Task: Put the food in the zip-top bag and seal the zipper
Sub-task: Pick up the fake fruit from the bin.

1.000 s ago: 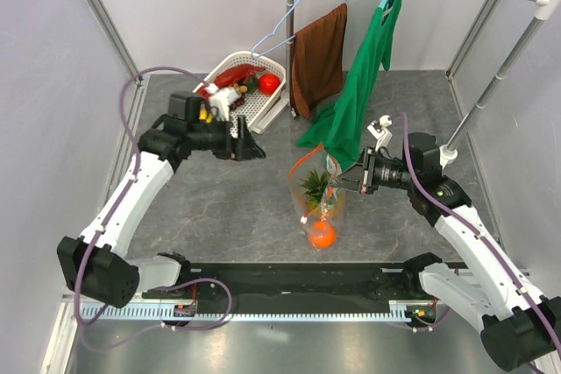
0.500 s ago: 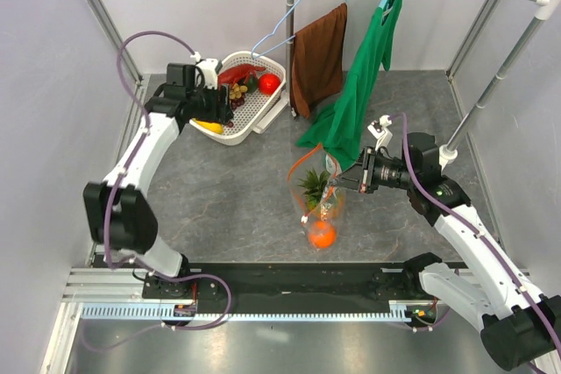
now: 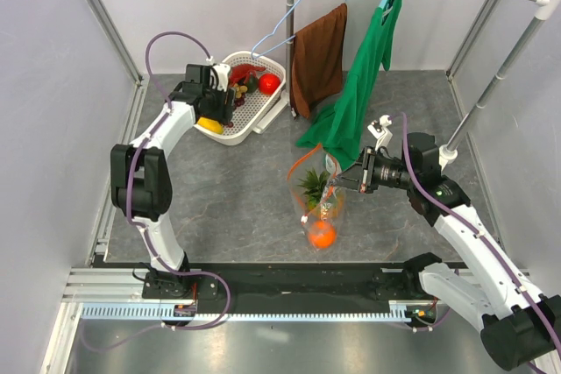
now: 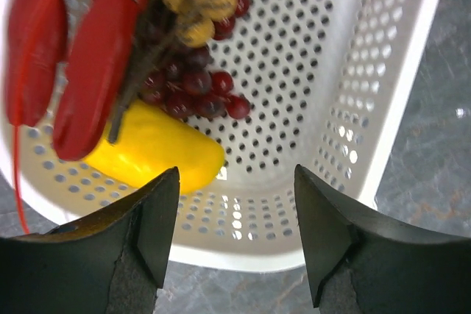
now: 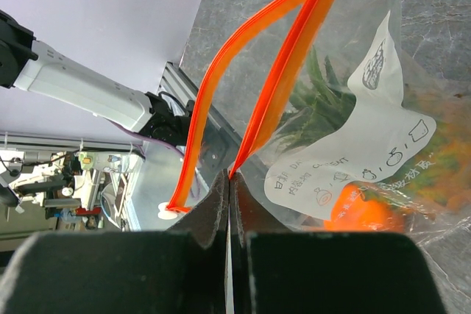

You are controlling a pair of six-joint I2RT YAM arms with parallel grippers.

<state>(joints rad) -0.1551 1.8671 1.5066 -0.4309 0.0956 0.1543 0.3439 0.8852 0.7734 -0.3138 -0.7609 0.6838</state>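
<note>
The clear zip-top bag (image 3: pixel 312 192) stands mid-table with its mouth pulled open. My right gripper (image 3: pixel 337 184) is shut on one side of its red-orange zipper (image 5: pixel 259 112), the jaws (image 5: pixel 230 176) pressed together on the strip. Inside the bag are an orange ball (image 3: pixel 322 234) and a green-leaved pineapple (image 3: pixel 314 183). My left gripper (image 3: pixel 216 109) hovers open over the near end of the white mesh basket (image 4: pixel 368 108), holding nothing. Just ahead of its left finger lies a yellow fruit (image 4: pixel 151 154). A tan grape bunch (image 4: pixel 202 1) sits farther in.
The basket (image 3: pixel 263 109) also holds dark red grapes (image 4: pixel 191 90), a red lobster-like toy (image 4: pixel 81 56) and a red tomato (image 3: pixel 269 83). A brown cloth (image 3: pixel 317 59) and a green shirt (image 3: pixel 359 94) hang from the rack behind the bag. A metal pole (image 3: pixel 290 32) stands beside the basket.
My left arm has swung from the middle-left of the table up to the basket and now hovers over its near end, jaws a little narrower. The right gripper and bag have not moved.
</note>
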